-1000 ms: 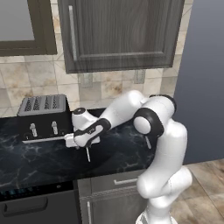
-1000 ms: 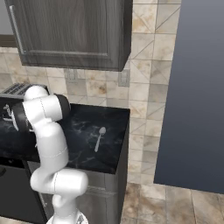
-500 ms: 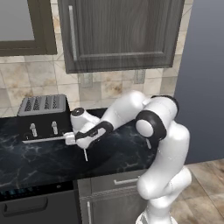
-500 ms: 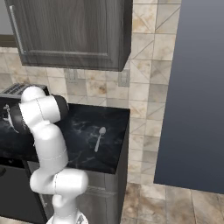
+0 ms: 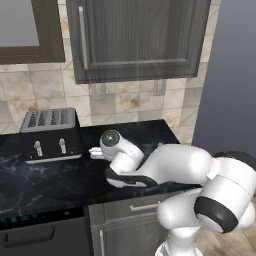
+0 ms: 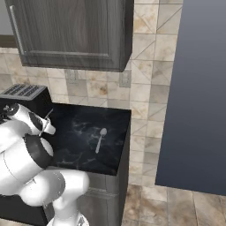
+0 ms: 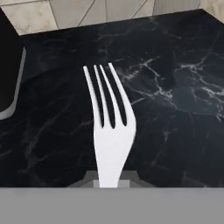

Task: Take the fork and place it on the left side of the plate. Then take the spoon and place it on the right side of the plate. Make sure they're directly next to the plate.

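In the left base view the white arm bends low across the black marble desk (image 5: pixel 45 185), its wrist reaching toward the toaster (image 5: pixel 50 135) that stands at the back left against the tiled wall. The arm's own body covers the end of the hand here, so the tool's grip cannot be read from this side. A dark wooden cabinet (image 5: pixel 137 40) hangs above the desk.

In the right base view the arm rises from the lower left, and a thin silver sliver, the fork (image 6: pixel 45 120), sticks up and tilts beside the wrist, above the desk surface. The spoon (image 6: pixel 100 139) lies flat on the bare marble, well apart from the arm, bowl toward the wall and handle toward the front edge, near the right end of the desk. The toaster (image 6: pixel 24 93) sits at the back left under the cabinet (image 6: pixel 70 31).

In the hand view the fork (image 7: pixel 109 131) stands out from the bottom middle, tines pointing away over the marble. The tool (image 7: pixel 109 181) is closed tight on the fork's neck, its fingertips (image 7: pixel 89 179) pressed in at either side of the metal. The dark, silver-edged corner of the toaster (image 7: pixel 8 74) shows at the left edge.
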Robot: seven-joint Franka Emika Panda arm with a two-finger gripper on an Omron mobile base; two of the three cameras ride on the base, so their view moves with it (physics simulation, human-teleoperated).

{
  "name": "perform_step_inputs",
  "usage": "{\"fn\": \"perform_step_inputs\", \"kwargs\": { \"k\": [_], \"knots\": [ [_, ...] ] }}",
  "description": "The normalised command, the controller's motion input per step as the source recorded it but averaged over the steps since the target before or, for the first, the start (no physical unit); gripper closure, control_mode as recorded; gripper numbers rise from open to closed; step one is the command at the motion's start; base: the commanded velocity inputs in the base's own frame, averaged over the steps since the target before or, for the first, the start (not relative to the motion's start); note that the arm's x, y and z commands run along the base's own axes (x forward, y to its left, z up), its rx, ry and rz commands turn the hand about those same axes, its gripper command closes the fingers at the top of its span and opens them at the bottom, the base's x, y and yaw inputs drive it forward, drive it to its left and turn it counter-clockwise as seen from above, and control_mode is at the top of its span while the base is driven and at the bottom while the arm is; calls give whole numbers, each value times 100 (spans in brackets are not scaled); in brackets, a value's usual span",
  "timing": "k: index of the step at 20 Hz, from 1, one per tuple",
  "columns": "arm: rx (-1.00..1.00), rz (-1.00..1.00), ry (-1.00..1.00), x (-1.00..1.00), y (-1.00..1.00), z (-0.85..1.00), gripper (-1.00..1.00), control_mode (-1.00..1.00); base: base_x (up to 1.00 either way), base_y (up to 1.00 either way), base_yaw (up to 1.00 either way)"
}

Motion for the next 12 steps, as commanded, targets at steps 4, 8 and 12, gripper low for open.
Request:
{"fn": "perform_step_inputs", "kwargs": {
  "k": [4, 8, 12],
  "knots": [
    [14, -12, -19, -87, -84, 100, 100, -100, 0, 0, 0],
    [15, -14, -3, -78, -88, 100, 100, -100, 0, 0, 0],
    [16, -18, 6, -50, -81, 100, 100, -100, 0, 0, 0]
  ]
}}
